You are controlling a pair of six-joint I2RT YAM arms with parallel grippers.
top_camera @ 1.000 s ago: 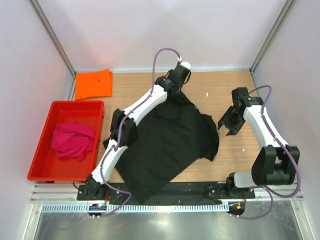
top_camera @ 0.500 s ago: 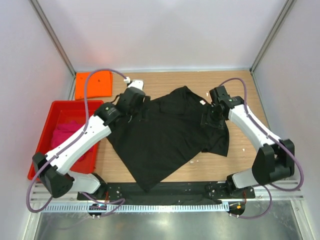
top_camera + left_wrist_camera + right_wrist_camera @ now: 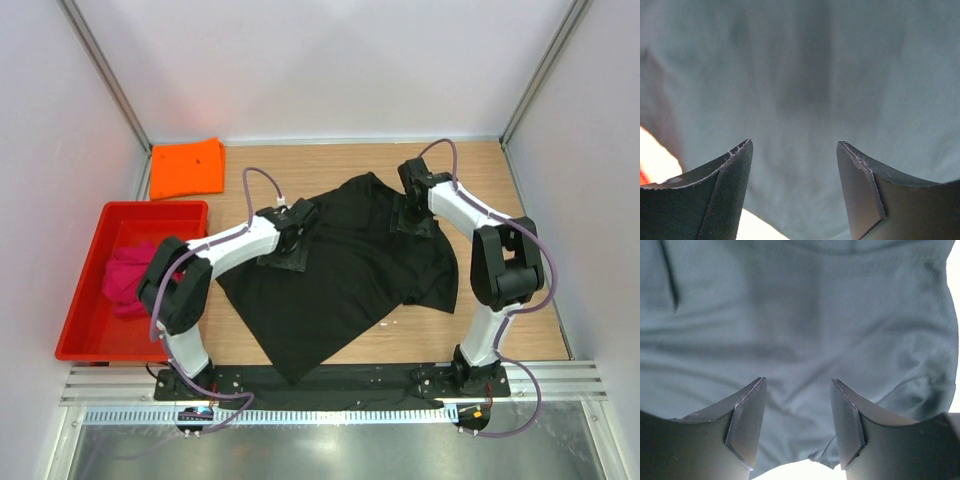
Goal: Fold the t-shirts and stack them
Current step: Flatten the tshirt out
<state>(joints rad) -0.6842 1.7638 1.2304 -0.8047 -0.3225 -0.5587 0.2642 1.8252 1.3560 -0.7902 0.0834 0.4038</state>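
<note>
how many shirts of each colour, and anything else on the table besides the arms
black shirt: 1
orange shirt: 1
pink shirt: 1
red tray: 1
total: 4

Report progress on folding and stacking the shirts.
Done: the orange t-shirt lies folded at the far left. In hand: the black t-shirt is spread unfolded, with the left end effector and right end effector open over it. Left: fold it, fold the pink t-shirt crumpled in the red tray, stack all three.
</note>
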